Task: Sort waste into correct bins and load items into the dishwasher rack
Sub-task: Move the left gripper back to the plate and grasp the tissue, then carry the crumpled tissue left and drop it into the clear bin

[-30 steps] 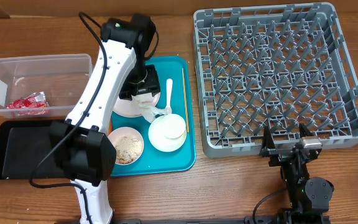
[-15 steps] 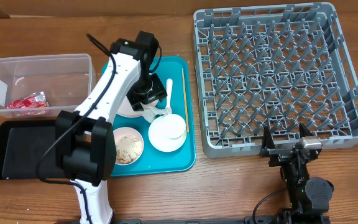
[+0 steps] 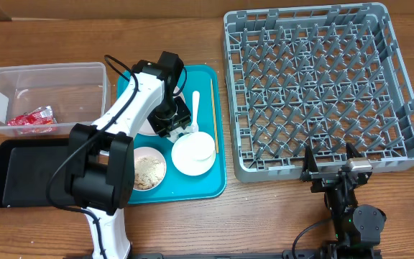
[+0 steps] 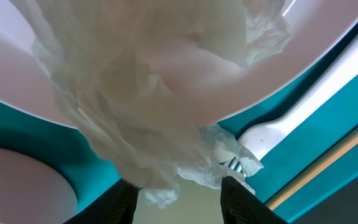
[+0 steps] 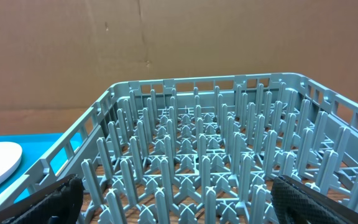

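Two tools. Left tool [image 4: 179, 202] half-spread, straddling crumpled tissue [image 4: 123, 106] on white plate [image 4: 291, 68] in teal tray [image 3: 205, 188], not clamped. Right tool [image 3: 330, 167] spread wide, empty, over desk [image 3: 264, 216] beside grey rack [image 3: 322, 86].

We recorded:
- One grey pegged dishwasher rack [image 3: 322, 90], square, at the right.
- One clear tub [image 3: 49, 90], far left, which held a red snack wrapper [image 3: 29, 119].
- One black tray [image 3: 20, 180], just beside the tub.

Between bins and rack:
- One white bowl [image 3: 192, 152], upright.
- One small bowl [image 3: 164, 169] of beige scraps [image 3: 148, 171].
- One white fork [image 3: 196, 104] and one tan chopstick [image 3: 215, 115], which lay side by side.
- Crumpled tissue [image 4: 123, 93], on a pale plate [image 4: 291, 62].
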